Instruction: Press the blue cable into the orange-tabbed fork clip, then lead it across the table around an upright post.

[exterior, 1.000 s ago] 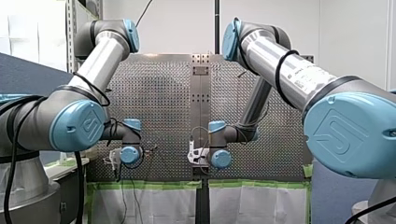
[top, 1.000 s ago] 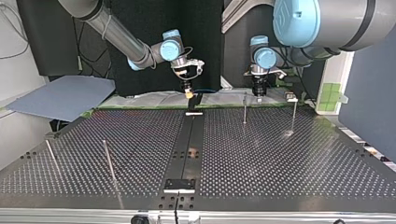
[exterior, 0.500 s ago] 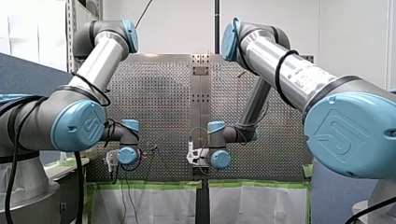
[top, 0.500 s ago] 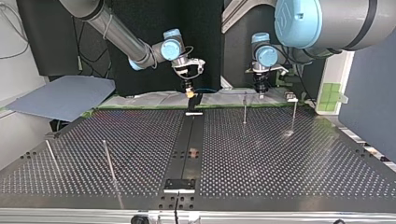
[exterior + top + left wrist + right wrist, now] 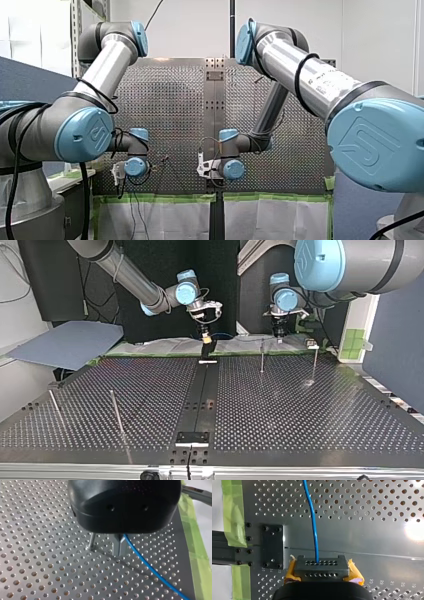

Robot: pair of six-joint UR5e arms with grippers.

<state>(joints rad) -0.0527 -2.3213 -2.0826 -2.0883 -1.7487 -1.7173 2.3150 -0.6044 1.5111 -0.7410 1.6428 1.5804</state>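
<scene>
left gripper (image 5: 117,552) clamped on blue cable (image 5: 314,530) beside upright post (image 5: 91,540), right gripper (image 5: 321,568) pinching same cable, near table (image 5: 37,517) edge

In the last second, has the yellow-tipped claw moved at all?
Yes. My right claw shifted slightly toward the top view's right, nearer the post.

2 silver-grey tubular arms (image 5: 107,65), pale blue joint caps (image 5: 85,135), looped black cables (image 5: 297,74), black-bodied left claw (image 5: 119,548)

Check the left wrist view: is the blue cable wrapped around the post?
No, the blue cable leaves my left gripper on the side away from the post, clear of it.
</scene>
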